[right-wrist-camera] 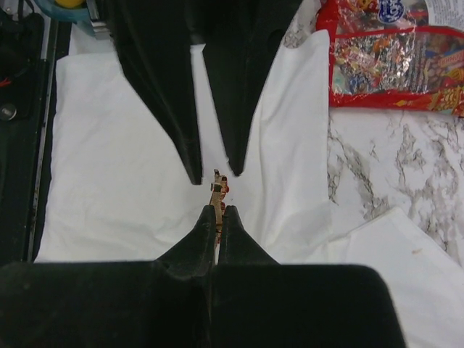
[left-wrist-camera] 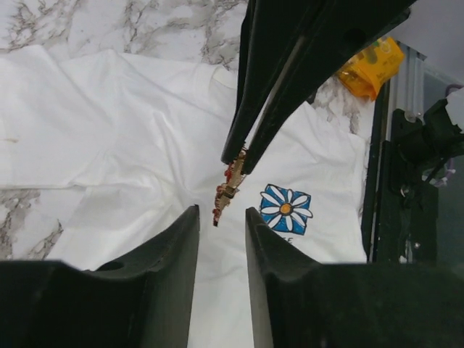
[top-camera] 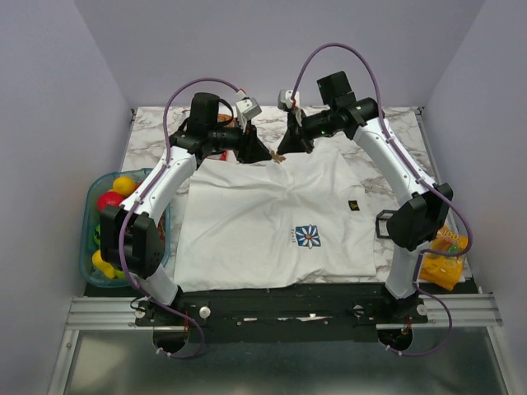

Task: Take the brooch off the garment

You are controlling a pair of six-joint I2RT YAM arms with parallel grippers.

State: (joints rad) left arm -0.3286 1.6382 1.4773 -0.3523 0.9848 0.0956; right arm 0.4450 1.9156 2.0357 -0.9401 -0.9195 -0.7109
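The white T-shirt (top-camera: 263, 222) lies flat on the marble table, collar at the right side. The tiny orange-red and gold brooch (top-camera: 278, 158) is above the shirt. My right gripper (top-camera: 288, 148) is shut on the brooch (right-wrist-camera: 219, 185), which sticks out past its tips (right-wrist-camera: 218, 209). In the left wrist view the brooch (left-wrist-camera: 226, 190) hangs from the right gripper's fingers (left-wrist-camera: 250, 141), seemingly clear of the cloth (left-wrist-camera: 109, 145). My left gripper (left-wrist-camera: 221, 212) is open and empty, its tips just short of the brooch. It also shows in the top view (top-camera: 259, 154).
The shirt's daisy print (top-camera: 308, 237) and dark square patch (top-camera: 353, 205) lie toward the right. A blue bin of toy fruit (top-camera: 107, 222) stands at the left. An orange snack packet (top-camera: 445, 255) lies at the right. A red snack bag (right-wrist-camera: 391, 58) lies behind the shirt.
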